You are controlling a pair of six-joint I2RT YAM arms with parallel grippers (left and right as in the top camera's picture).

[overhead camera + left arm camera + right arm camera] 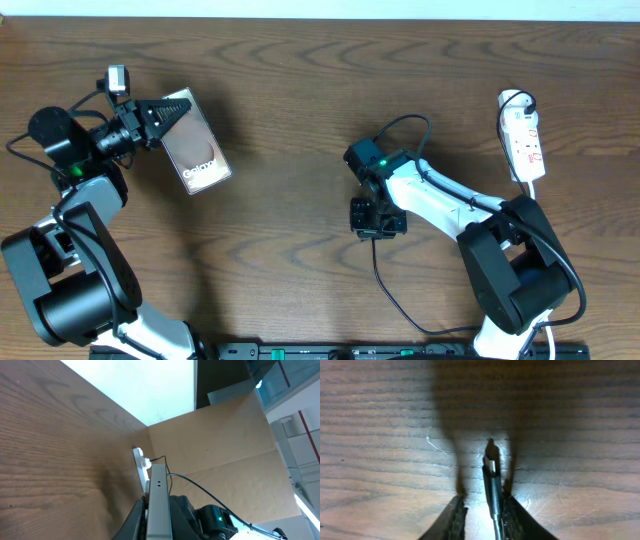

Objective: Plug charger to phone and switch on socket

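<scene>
Wood table (300,80): left gripper (160,112) clamps dark lettered phone (198,150); right gripper (482,505) is open around thin black charger (493,485) tip.

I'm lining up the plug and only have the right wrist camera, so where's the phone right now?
Observer: The phone is far left, held in the left claw.
Operator: Which side faces up?
Observer: Its lettered side, as the overhead view shows.
Operator: And the socket?
Observer: The socket lies far right, well beyond the right claw open around the charger.
</scene>
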